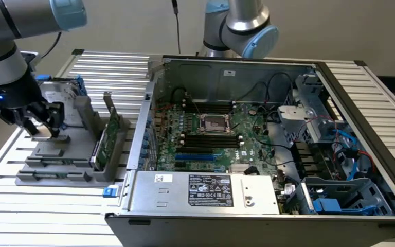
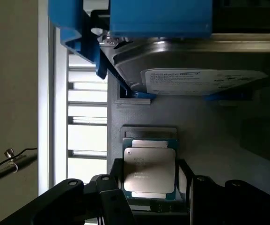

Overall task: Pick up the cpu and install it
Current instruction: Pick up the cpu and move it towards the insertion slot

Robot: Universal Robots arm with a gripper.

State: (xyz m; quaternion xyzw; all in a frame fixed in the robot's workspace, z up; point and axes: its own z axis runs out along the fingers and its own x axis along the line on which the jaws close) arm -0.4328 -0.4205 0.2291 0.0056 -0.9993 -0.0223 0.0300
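The cpu (image 2: 149,171) has a silvery-grey top, a tan rim and a thin teal edge. The fingers (image 2: 117,187) are black. The hard drive (image 2: 195,77) is silver with a white printed label and bright blue brackets (image 2: 160,16). The holder (image 1: 67,154) is plain grey, the circuit card (image 1: 117,138) green, and the worktop (image 1: 39,203) white with ribbed slats.

Hard drive (image 2: 195,79) upright in grey rack (image 1: 53,175) — green card (image 1: 111,141) beside.
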